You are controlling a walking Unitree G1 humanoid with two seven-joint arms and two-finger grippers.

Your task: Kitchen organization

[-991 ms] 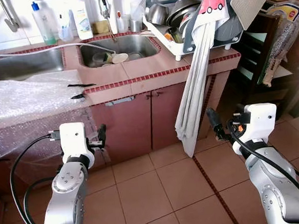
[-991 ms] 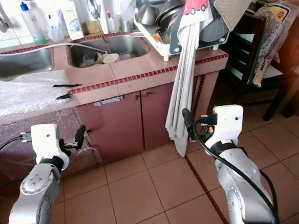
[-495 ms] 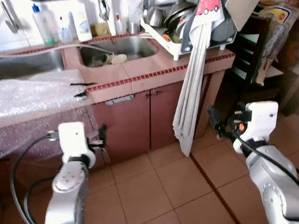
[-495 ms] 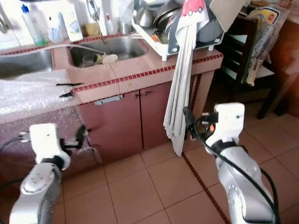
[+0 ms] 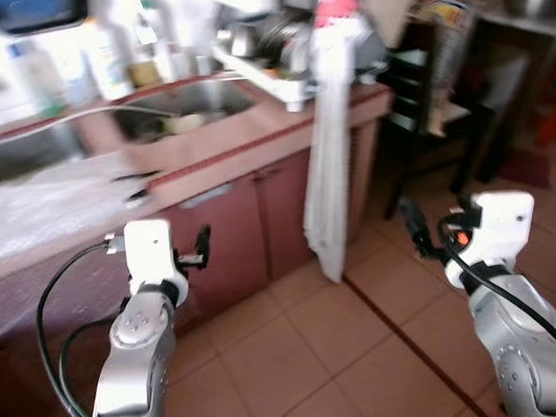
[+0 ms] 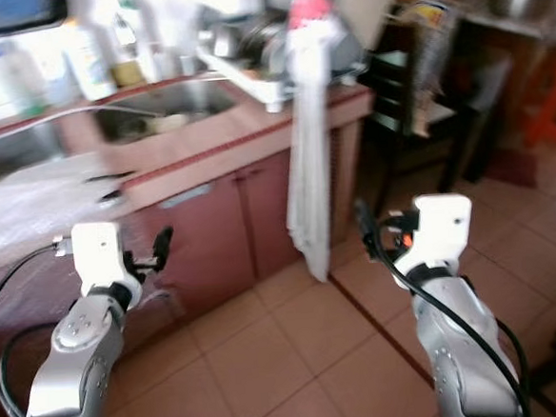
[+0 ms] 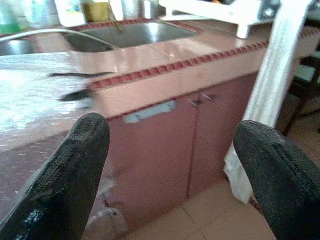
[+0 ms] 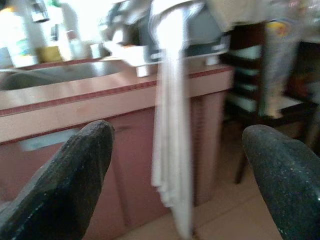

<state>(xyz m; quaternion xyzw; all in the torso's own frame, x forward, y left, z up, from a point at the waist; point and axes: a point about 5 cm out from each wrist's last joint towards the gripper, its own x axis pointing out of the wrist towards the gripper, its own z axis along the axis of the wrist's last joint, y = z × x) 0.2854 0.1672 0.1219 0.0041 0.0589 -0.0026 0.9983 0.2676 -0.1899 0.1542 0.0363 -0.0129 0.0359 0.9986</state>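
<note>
Sink (image 5: 171, 116) items, dish rack (image 5: 277, 51) blurred, can't ID.

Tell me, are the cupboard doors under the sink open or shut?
Shut. Both cupboard doors sit flat and flush below the counter, with no gap showing.

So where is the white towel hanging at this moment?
In the head views the white towel hangs from the dish rack at the counter's right end, draping down past the cabinet doors almost to the tiled floor.

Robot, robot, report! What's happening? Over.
Left pincer open, holding nothing. Right pincer open too. Sink counter ahead. Hanging towel in front.
</note>
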